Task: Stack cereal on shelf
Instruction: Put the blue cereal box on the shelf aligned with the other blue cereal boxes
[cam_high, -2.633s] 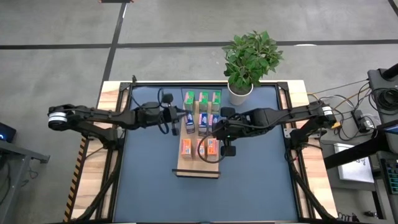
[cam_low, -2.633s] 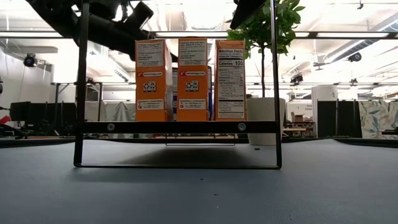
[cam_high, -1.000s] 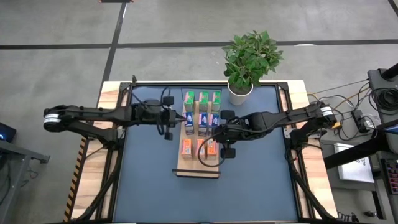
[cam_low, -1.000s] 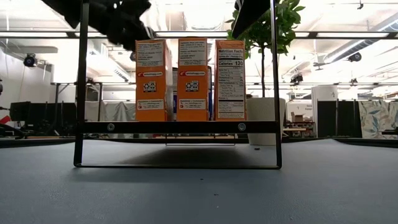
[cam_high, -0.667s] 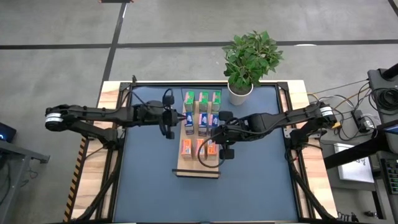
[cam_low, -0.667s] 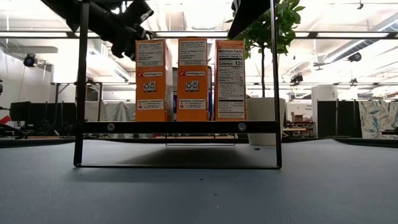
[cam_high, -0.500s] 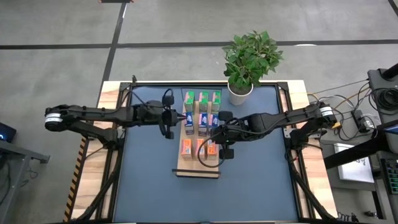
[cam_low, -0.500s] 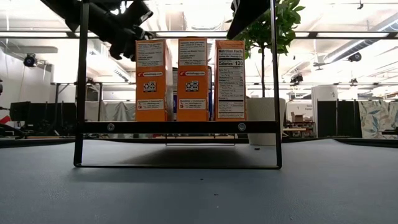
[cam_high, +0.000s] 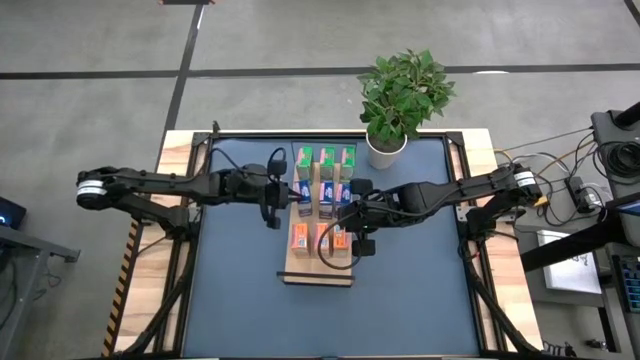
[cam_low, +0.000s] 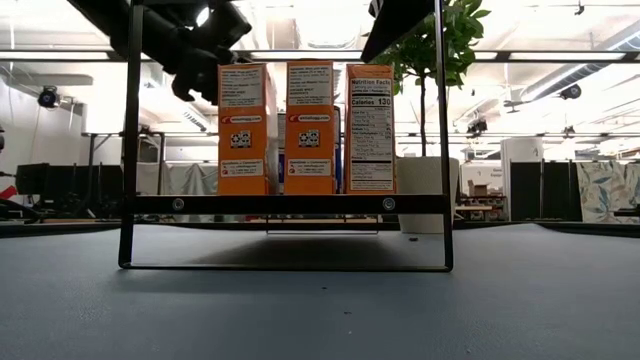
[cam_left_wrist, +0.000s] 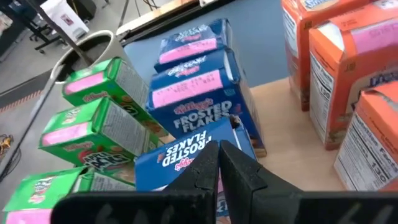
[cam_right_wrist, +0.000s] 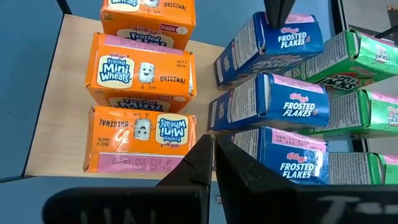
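On the light-wood shelf (cam_high: 318, 270) the cereal stands upright on its bottom ends in three rows: green boxes (cam_high: 325, 156) at the far end, blue boxes (cam_high: 328, 192) in the middle, orange boxes (cam_low: 308, 128) nearest. My left gripper (cam_left_wrist: 219, 155) is shut at the top of the leftmost blue box (cam_left_wrist: 186, 152), and shows in the high view (cam_high: 291, 192) and the low view (cam_low: 205, 55). My right gripper (cam_right_wrist: 214, 149) is shut and hangs above the right side of the shelf (cam_high: 344, 214), over the gap between the orange and blue rows. My left gripper has its shut fingertips (cam_right_wrist: 277, 11) at the pink top end (cam_right_wrist: 292, 20) of the leftmost blue box. It comes from the table's left, slanting down. The box stands upright on the shelf. My right gripper: I cannot tell whether it touches a box.
A potted plant (cam_high: 400, 100) stands at the table's far right corner, close to the green row. A dark metal frame (cam_low: 130, 140) runs around the blue table mat (cam_high: 240, 260). Bare mat lies left, right and in front of the shelf.
My left gripper has sunk a little toward the leftmost blue box, staying shut. The boxes and the right gripper stand as before.
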